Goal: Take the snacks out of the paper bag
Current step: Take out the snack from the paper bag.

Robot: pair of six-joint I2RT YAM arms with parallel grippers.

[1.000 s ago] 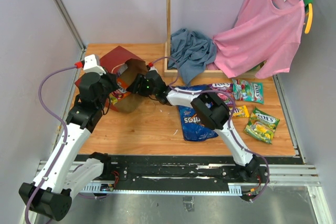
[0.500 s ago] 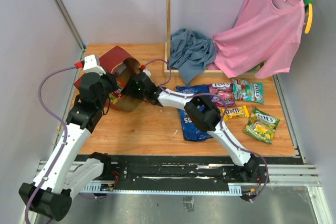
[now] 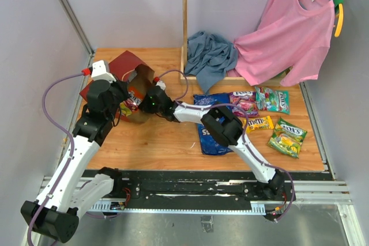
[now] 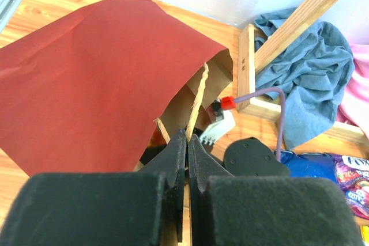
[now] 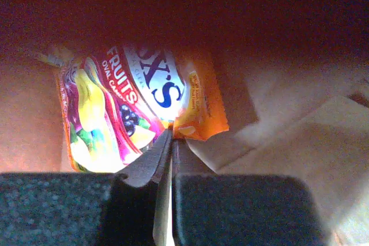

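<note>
The dark-red paper bag (image 3: 123, 65) lies on its side at the back left, its mouth facing right. My left gripper (image 4: 187, 137) is shut on a tan strip at the rim of the paper bag (image 4: 98, 79) and holds the mouth up. My right gripper (image 5: 172, 137) is inside the bag, shut on the lower edge of a red-orange fruit candy packet (image 5: 130, 99). From above, its fingers are hidden in the bag. Other snacks lie to the right: a blue Doritos bag (image 3: 215, 142), a purple packet (image 3: 245, 106), a green one (image 3: 272, 99), a yellow one (image 3: 264, 123) and a yellow-green one (image 3: 287, 136).
A blue-grey cloth (image 3: 210, 56) lies at the back by a wooden frame (image 3: 185, 21). A pink shirt (image 3: 288, 33) hangs at the back right. Grey walls close in both sides of the wooden table (image 3: 167, 142).
My right arm has reached left, deeper into the bag's mouth, and its jaws have closed on the red-orange packet. The left gripper has kept its grip on the bag's handle.
</note>
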